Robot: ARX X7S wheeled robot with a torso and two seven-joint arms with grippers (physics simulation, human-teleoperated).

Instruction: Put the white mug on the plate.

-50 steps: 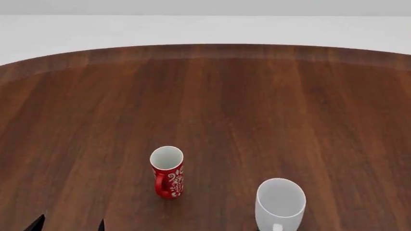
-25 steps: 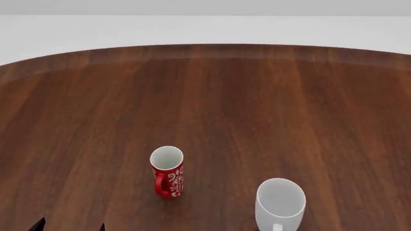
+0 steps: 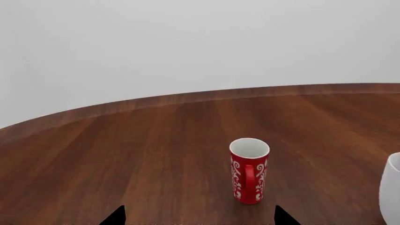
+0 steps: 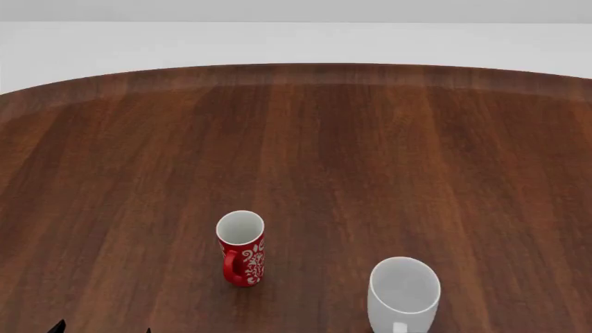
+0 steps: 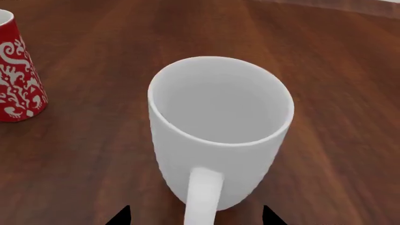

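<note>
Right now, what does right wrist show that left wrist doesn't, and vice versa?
Only right wrist: the white mug's whole open mouth and its loop handle, and the right gripper open either side of that handle. Only left wrist: the table's far edge, the pale backdrop, and the left gripper open. Both: the red mug upright, the wood table, part of the white mug. No plate in either.

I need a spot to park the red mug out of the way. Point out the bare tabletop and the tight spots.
The table shows bare wood from the red mug and the white mug out to the far curved edge, and along both sides. Tightest is the near edge: the strip between the two mugs, with the left gripper tips at the near-left corner.
</note>
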